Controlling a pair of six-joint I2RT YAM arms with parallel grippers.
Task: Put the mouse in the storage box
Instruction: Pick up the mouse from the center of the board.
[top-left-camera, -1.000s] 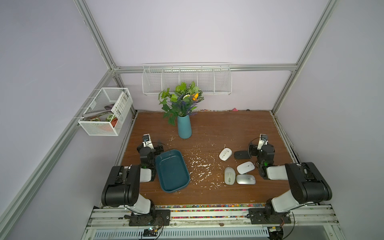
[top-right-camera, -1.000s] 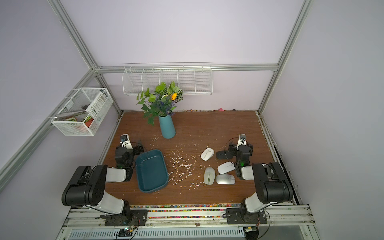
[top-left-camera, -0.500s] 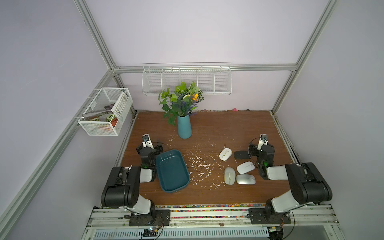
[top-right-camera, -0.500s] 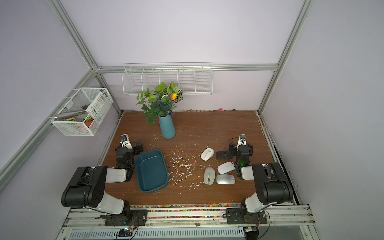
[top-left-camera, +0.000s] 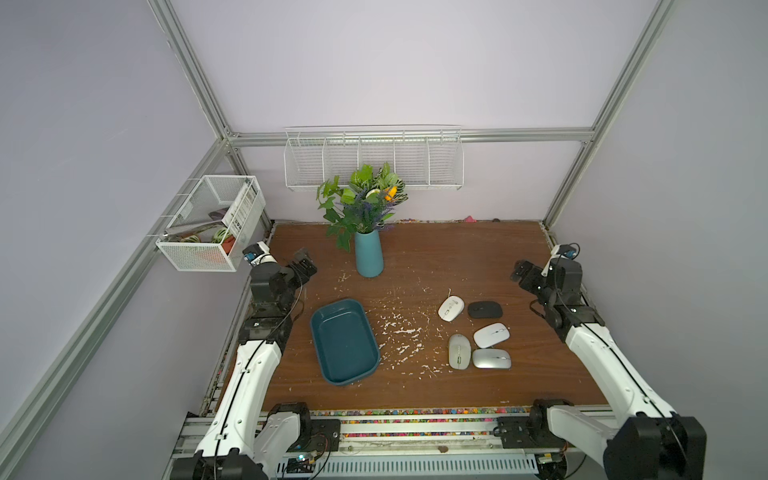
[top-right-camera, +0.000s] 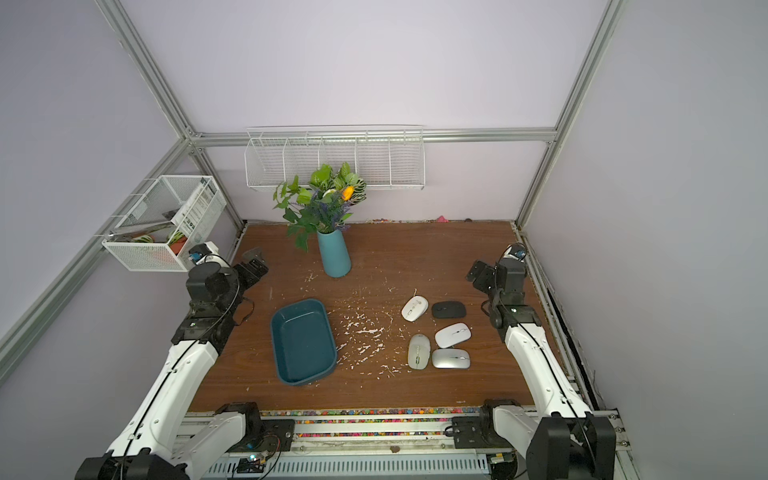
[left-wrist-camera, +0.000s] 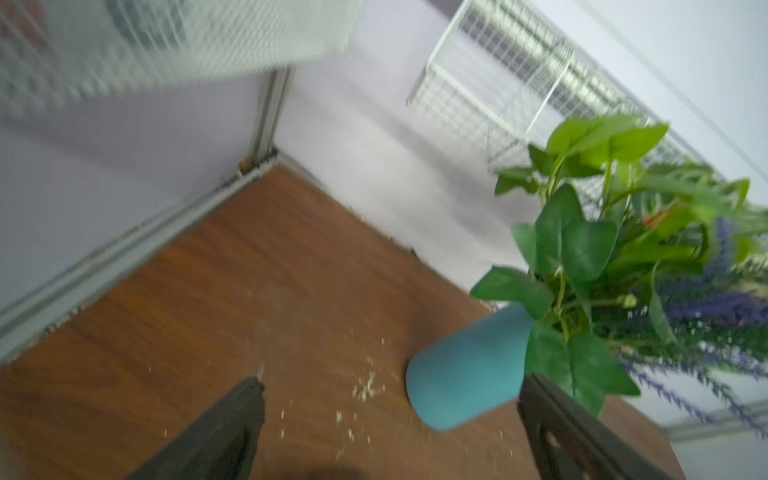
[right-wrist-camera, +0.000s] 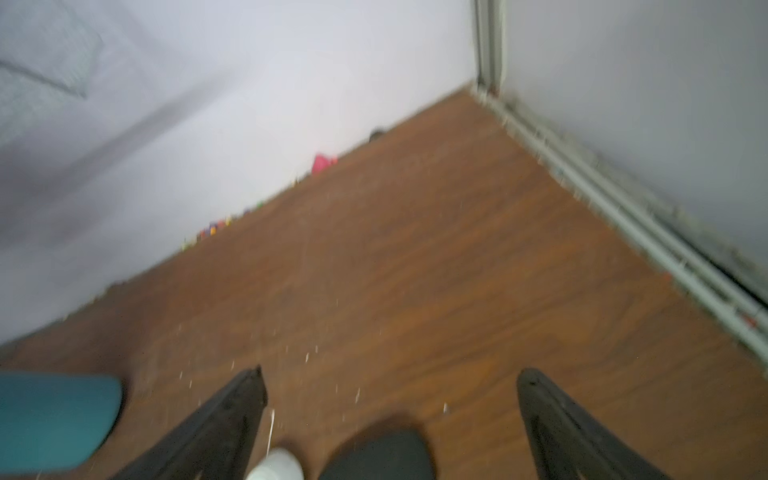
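In a top view you see the storage box (top-left-camera: 345, 345) lying flat on the left half of the table (top-left-camera: 457, 249), closer to the near edge than to the far edge. Five mice lie on the right half, all outside the box and well apart from it. The white mouse (top-left-camera: 451, 308) and the black mouse (top-left-camera: 485, 309) lie side by side. Nearer to the near edge, close together, are the second white mouse (top-left-camera: 491, 335), the grey mouse (top-left-camera: 459, 351) and the silver mouse (top-left-camera: 491, 358). The vase (top-left-camera: 368, 258) with green plants stands upright toward the far edge. The left gripper (top-left-camera: 306, 264) hangs above the left edge and the right gripper (top-left-camera: 521, 276) above the right edge.

Both top views agree: the storage box (top-right-camera: 303, 345) and the mice are apart, and neither gripper touches a mouse.

In the left wrist view, which is blurred, the fingers (left-wrist-camera: 245, 415) of the left gripper (left-wrist-camera: 390, 390) stand wide apart and grip nothing. Beyond them you see the vase (left-wrist-camera: 465, 374).

In the right wrist view, also blurred, the right gripper (right-wrist-camera: 390, 374) has its jaws wide apart and holds nothing. Near the base of its fingers, parts of the black mouse (right-wrist-camera: 382, 457) and the white mouse (right-wrist-camera: 276, 465) show on the table.
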